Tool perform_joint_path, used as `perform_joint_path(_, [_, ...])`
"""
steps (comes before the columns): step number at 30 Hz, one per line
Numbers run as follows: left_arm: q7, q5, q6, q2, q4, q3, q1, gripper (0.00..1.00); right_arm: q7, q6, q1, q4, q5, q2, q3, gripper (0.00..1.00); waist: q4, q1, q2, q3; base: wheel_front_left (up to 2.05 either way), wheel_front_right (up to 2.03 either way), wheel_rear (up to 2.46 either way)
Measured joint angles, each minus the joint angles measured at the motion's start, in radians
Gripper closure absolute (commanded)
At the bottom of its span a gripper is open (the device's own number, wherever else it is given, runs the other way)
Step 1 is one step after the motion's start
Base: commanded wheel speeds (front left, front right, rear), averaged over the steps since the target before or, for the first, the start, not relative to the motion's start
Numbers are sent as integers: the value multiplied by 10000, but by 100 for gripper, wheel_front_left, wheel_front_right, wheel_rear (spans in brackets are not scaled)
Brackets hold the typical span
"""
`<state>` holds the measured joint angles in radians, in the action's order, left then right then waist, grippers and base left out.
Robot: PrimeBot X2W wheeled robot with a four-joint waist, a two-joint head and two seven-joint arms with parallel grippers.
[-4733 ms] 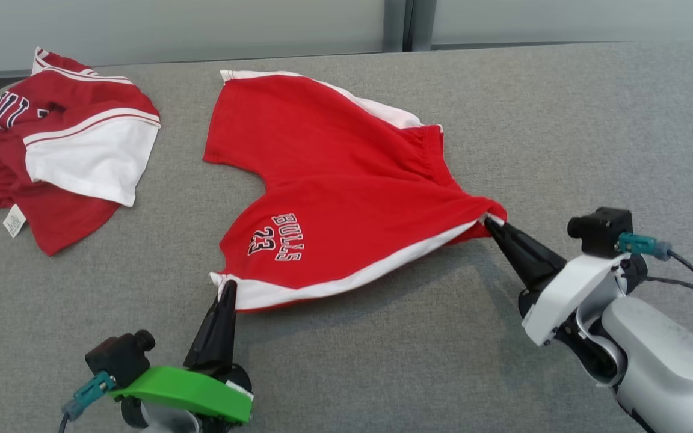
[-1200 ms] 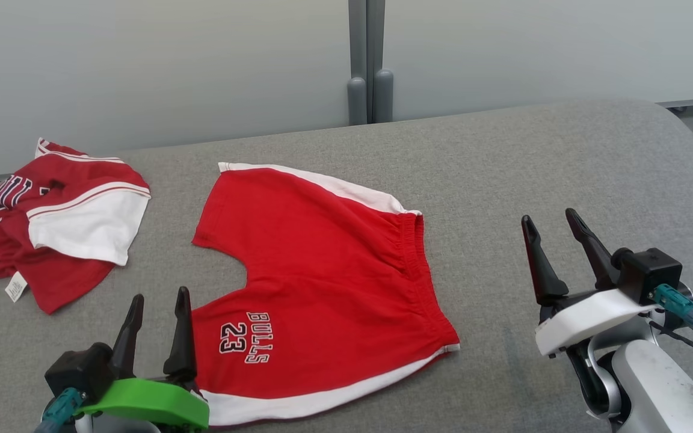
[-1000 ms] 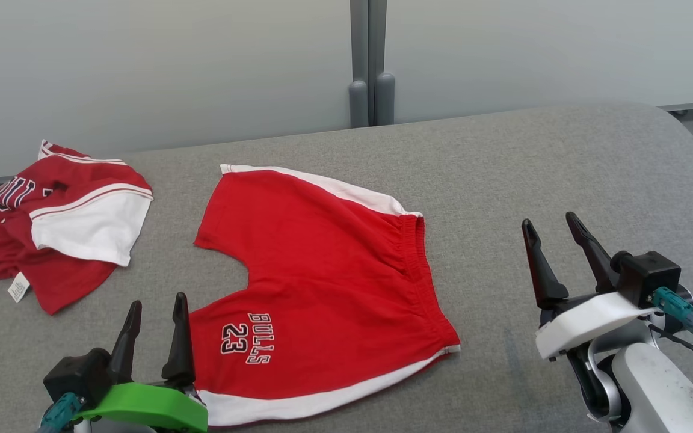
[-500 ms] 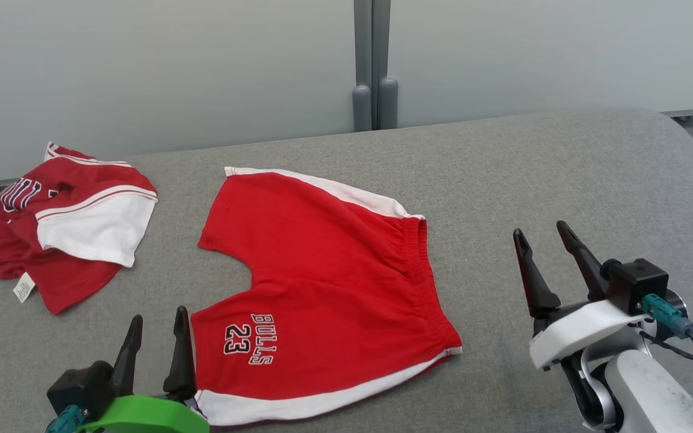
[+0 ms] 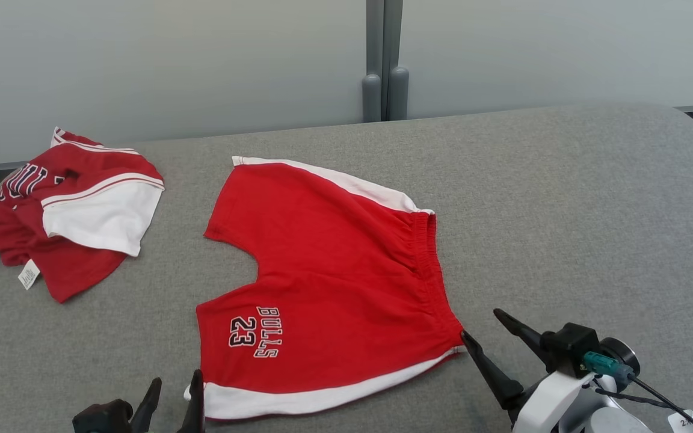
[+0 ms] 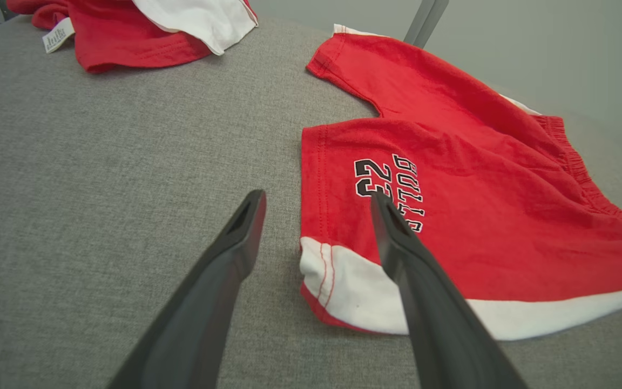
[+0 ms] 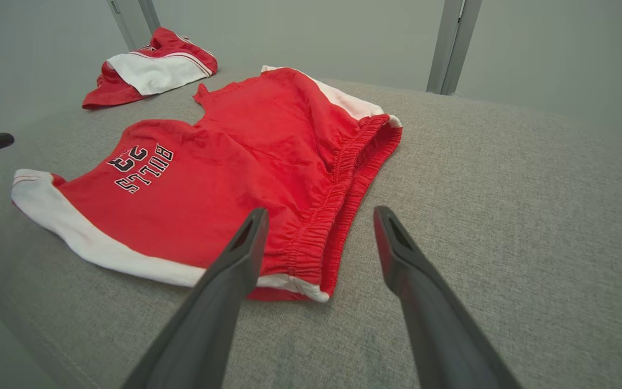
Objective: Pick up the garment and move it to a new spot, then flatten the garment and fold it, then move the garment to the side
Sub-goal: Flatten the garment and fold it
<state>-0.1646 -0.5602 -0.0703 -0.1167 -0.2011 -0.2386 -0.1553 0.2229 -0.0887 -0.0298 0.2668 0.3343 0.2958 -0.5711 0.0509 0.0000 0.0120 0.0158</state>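
Grey table (image 5: 563,192), red shorts (image 5: 322,270) flat between left claw (image 5: 177,380) and right claw (image 5: 480,323), both wide

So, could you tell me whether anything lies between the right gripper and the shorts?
Nothing visible does. The right gripper, jaws open, points at a waistband corner of the shorts; the other red garment lies well off to the left.
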Motion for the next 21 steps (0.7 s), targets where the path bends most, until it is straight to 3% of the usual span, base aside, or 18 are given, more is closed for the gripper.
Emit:
perform_joint_path(10, [502,-59,107,-268,-261,40,53,0,-303,-249,-40,408,-86,278,-575,0,133,0,0,-331,0,0,0])
perform_joint_path(21, [673,-161,278,-261,-221,-46,639,0,-357,-288,-882,1085,-426,495,-1139,0,-65,0,0,-778,0,0,0])
